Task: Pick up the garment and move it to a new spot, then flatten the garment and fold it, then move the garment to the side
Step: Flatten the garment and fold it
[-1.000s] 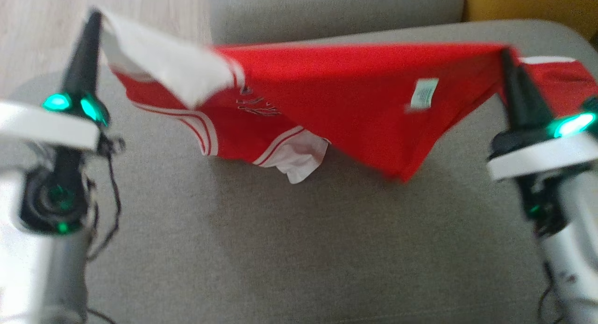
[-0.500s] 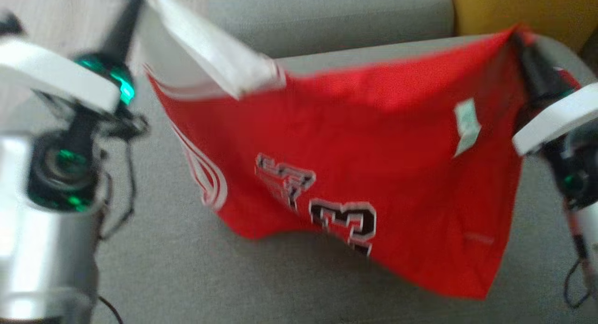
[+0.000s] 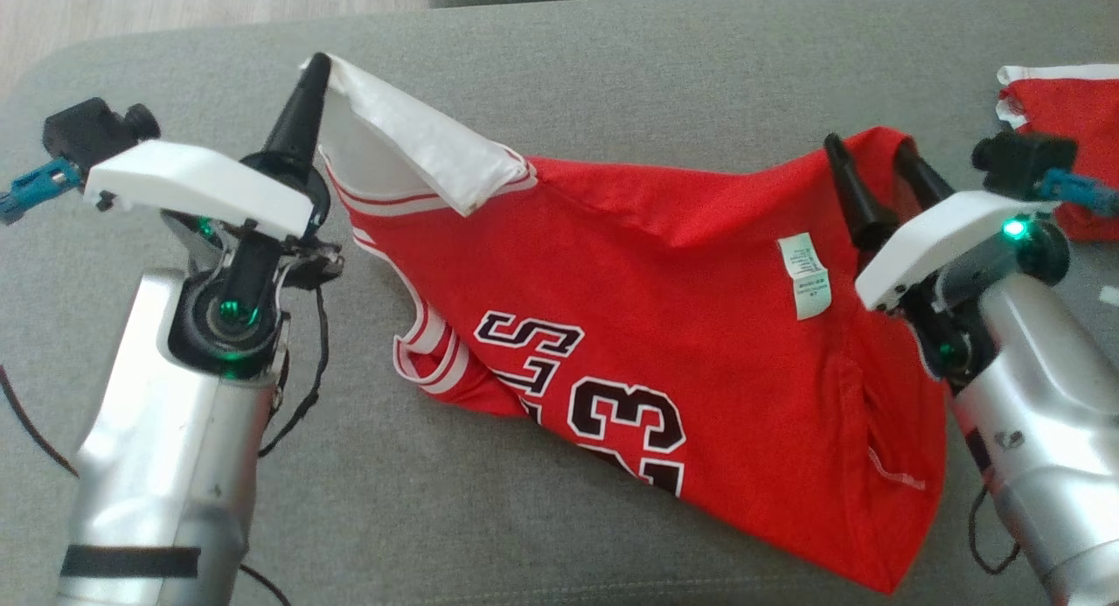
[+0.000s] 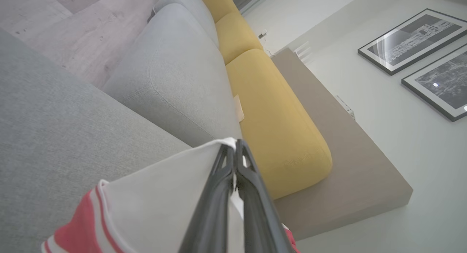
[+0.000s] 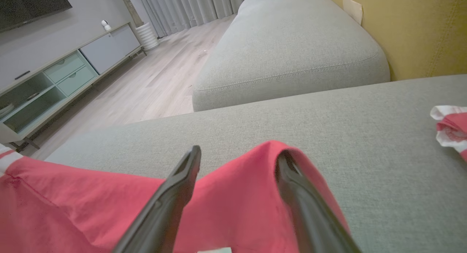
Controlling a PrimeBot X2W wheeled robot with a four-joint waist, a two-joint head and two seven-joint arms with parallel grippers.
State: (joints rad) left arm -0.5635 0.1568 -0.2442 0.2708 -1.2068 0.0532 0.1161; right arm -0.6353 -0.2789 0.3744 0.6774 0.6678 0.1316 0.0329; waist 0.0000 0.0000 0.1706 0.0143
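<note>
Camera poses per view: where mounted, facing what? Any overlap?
Head: on the head, looking down at jersey on grey sofa; both forearms, left claw, right claw show.
Left wrist: along shut left claw pinching jersey's white flap, toward yellow cushions, framed pictures.
Right wrist: along open right claw, over jersey toward floor, TV cabinet.
Shared: jersey in all three.

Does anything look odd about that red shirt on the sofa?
Yes. The red jersey lies crooked: the left gripper holds its white corner up, while its red edge is draped over one finger of the open right gripper. A care label shows outward.
</note>
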